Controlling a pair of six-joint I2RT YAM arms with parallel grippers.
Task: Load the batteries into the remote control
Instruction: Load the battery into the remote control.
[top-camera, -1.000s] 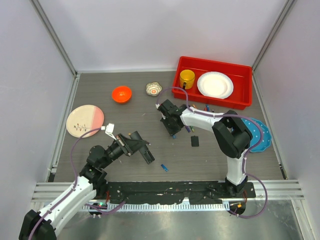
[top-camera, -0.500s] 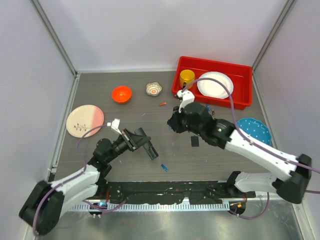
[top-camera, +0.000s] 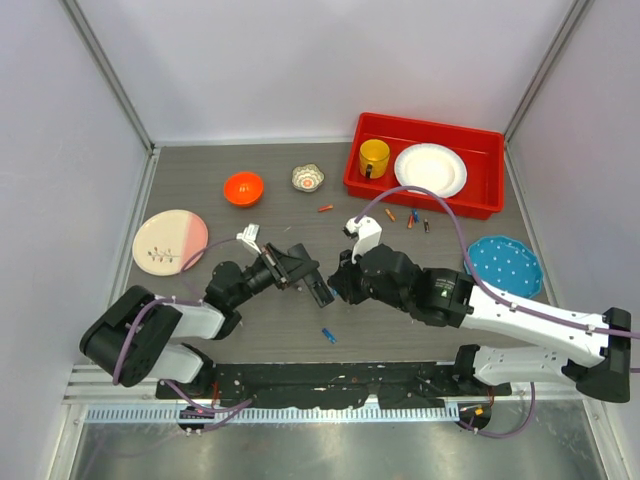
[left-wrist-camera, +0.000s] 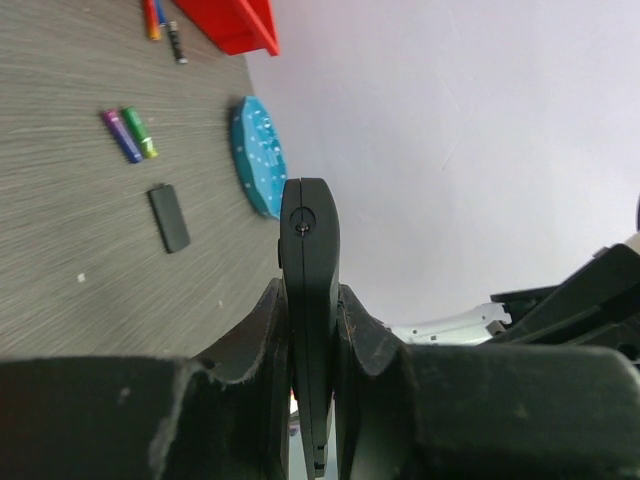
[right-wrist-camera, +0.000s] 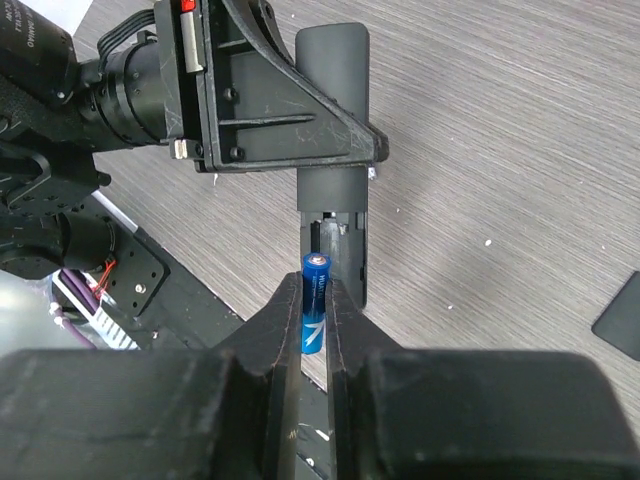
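Observation:
My left gripper (top-camera: 303, 276) is shut on the black remote control (top-camera: 320, 291) and holds it above the table centre, edge-on in the left wrist view (left-wrist-camera: 308, 230). In the right wrist view the remote (right-wrist-camera: 334, 60) shows its open battery recess (right-wrist-camera: 335, 235). My right gripper (right-wrist-camera: 315, 287) is shut on a blue battery (right-wrist-camera: 314, 325) whose tip is just at the recess's near end. A second blue battery (top-camera: 327, 335) lies on the table. Other batteries (top-camera: 410, 218) lie in front of the red tray, and an orange one (top-camera: 325, 208) lies apart from them.
A red tray (top-camera: 352, 172) at the back right holds a yellow cup (top-camera: 375, 157) and a white plate (top-camera: 430, 168). A teal plate (top-camera: 508, 262), an orange bowl (top-camera: 243, 187), a small bowl (top-camera: 308, 178) and a pink plate (top-camera: 170, 240) are there too. A black cover (left-wrist-camera: 168, 217) lies flat.
My right arm has swung up and left with the blue battery to meet the remote. My left gripper has carried the remote right, toward the table centre.

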